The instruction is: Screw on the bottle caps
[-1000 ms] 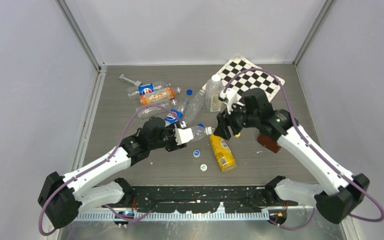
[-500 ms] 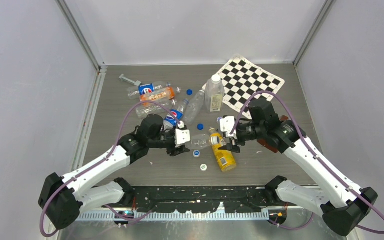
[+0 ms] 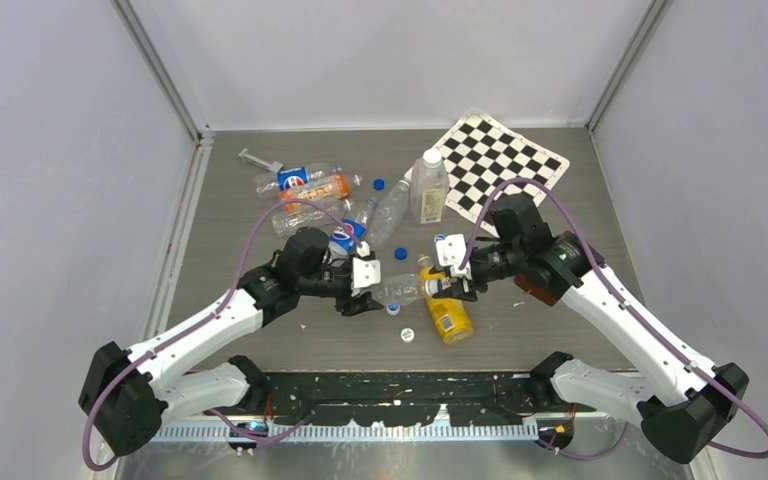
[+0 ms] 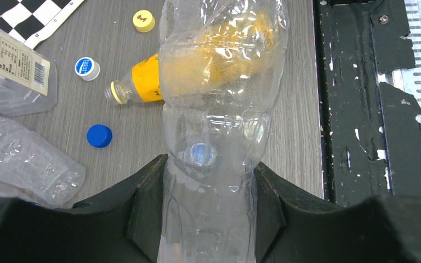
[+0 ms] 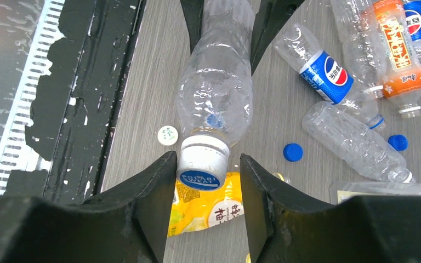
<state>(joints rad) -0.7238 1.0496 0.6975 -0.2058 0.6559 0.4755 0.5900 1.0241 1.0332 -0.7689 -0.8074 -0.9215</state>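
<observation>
My left gripper is shut on a slim clear bottle and holds it lying level above the table, neck towards the right arm. The jaws squeeze its body in the left wrist view. A white cap with a blue top sits on the bottle's neck. My right gripper is open around this cap: one finger touches it, the other stands a little off. Loose caps lie on the table: a blue one, a blue-and-white one, a white one and a yellow one.
A yellow bottle lies under the held bottle's neck. A squarish labelled bottle stands capped at the back, beside another slim clear bottle. Pepsi bottles lie back left. A checkerboard lies back right.
The left gripper has brought the bottle a little nearer. The right gripper has moved nearer with it, turned at the wrist, and now stands round the cap.
</observation>
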